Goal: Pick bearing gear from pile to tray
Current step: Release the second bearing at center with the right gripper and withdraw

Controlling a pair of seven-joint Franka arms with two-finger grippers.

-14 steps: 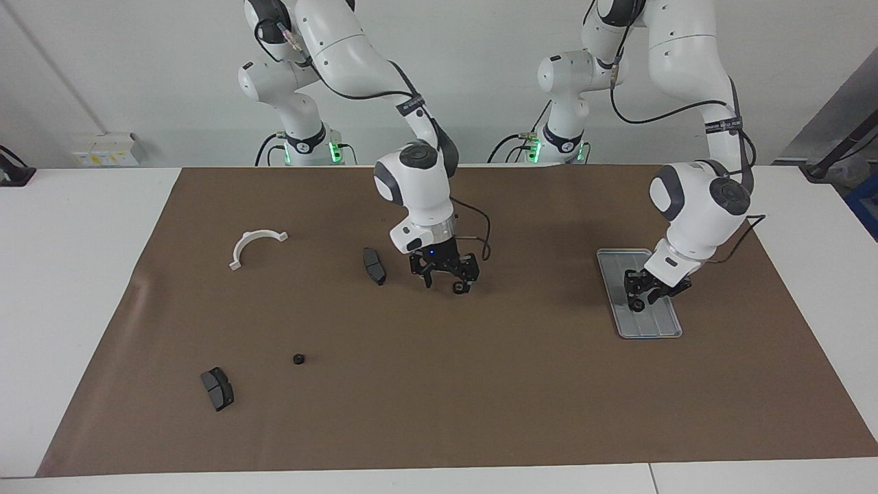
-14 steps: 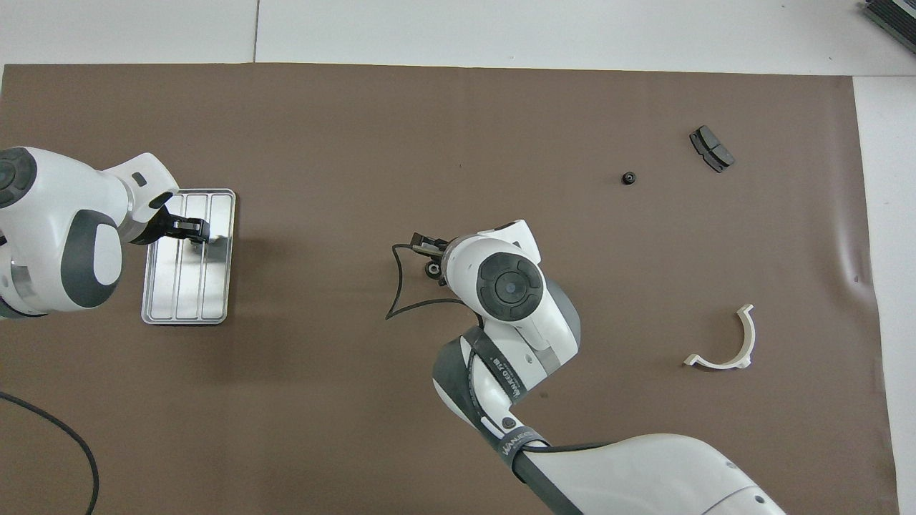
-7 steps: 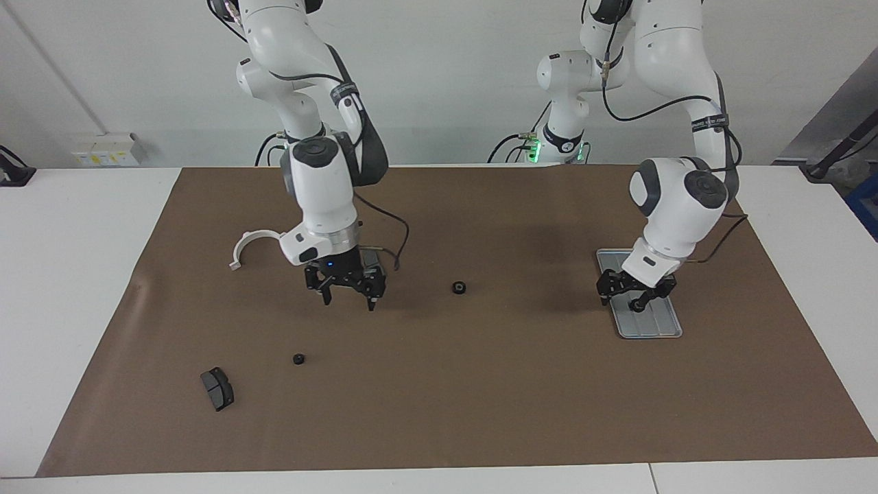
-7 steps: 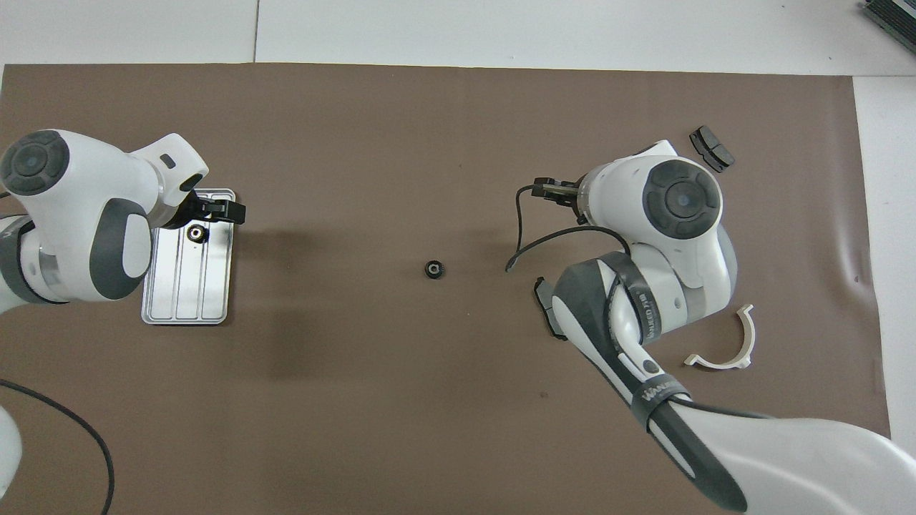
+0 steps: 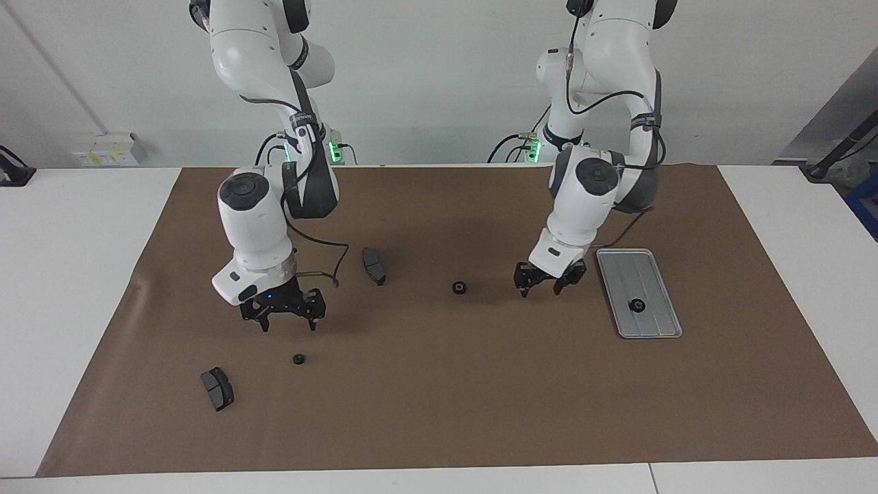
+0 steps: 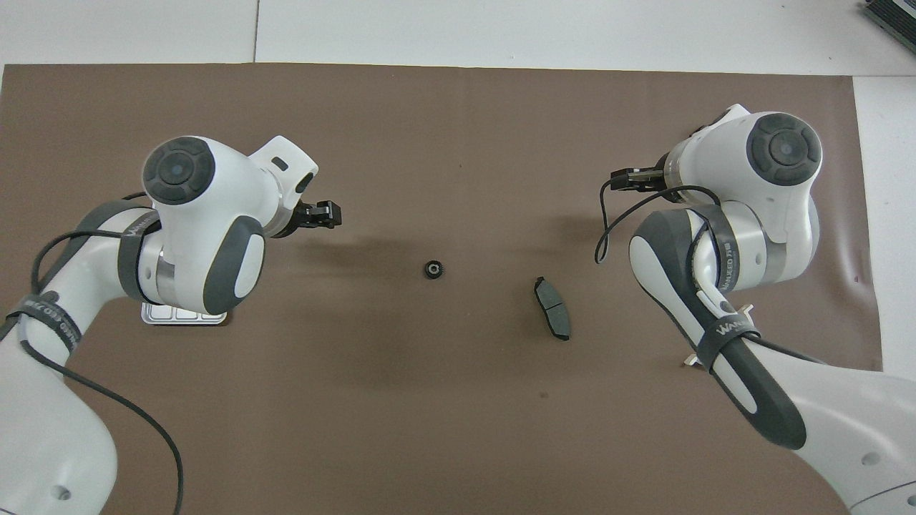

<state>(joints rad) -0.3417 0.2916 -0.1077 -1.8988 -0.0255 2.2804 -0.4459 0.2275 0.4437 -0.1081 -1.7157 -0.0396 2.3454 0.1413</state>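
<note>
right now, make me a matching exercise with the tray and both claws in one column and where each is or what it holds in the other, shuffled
1 tray
2 left claw
3 right claw

a open over the mat, by the small gear toward the right arm's end
b open over the mat, beside the tray
c one black gear lies on it

Pairs: 1-c, 2-b, 3-a

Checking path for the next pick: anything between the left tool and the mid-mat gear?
Nothing visible. Bare brown mat separates the left tool from the small black round gear; the dark grey brake pad lies clear.
</note>
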